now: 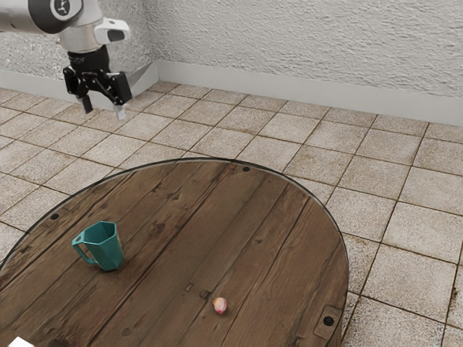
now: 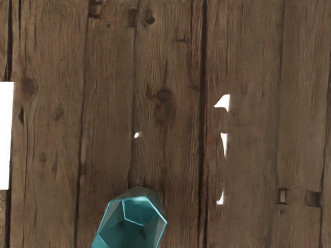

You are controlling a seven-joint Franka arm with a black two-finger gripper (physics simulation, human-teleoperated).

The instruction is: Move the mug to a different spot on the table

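A teal faceted mug [image 1: 100, 246] stands upright on the round wooden table [image 1: 239, 238], toward the exterior view's left, its handle facing the left. My gripper [image 1: 103, 108] hangs high above the table, well up from the mug, with its fingers spread apart and nothing between them. From the wrist camera I look straight down on the planks and see the mug's open rim [image 2: 133, 217] from above.
A small pink and yellow object [image 1: 220, 305] lies on the table to the right of its middle. A white thing [image 1: 16, 341] shows at the table's lower left corner, and a white strip [image 2: 6, 135] runs along the wrist view's side. Tiled floor surrounds the table.
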